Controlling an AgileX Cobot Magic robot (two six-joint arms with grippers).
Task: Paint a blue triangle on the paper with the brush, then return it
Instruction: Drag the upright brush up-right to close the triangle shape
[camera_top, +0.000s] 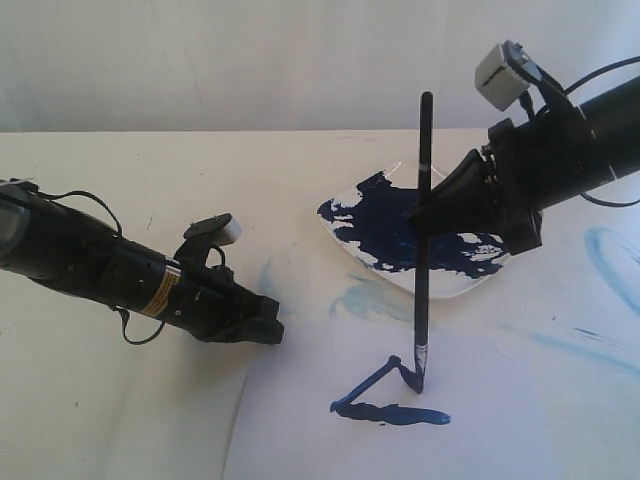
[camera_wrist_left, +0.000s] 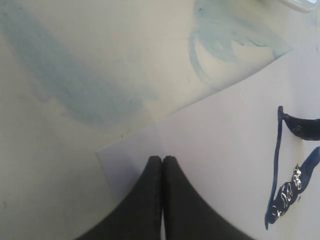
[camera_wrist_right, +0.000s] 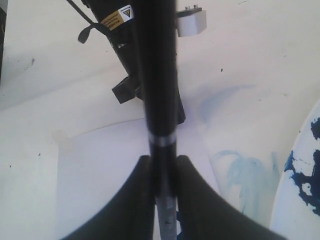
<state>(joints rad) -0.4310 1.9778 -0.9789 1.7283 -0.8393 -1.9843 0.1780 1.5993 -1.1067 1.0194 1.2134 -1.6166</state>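
**Exterior view.** The right end effector (camera_top: 425, 215) is pinching the brush (camera_top: 421, 300) mid-handle, nearly upright. The tip is touching the paper (camera_top: 520, 420) at lower centre, on the blue triangle's (camera_top: 395, 412) right side. The left end effector (camera_wrist_left: 162, 165), pressed together, is sitting over the paper's corner. Likely risks are the handle pivoting in the pinch and excess pressure blotting wet lines.

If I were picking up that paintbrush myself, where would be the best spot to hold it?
Probably the bare black handle of the brush, around mid-length, coming from the side: it stands nearly upright, its wet blue tip on the paper, and the thin shaft fits between closing jaws.
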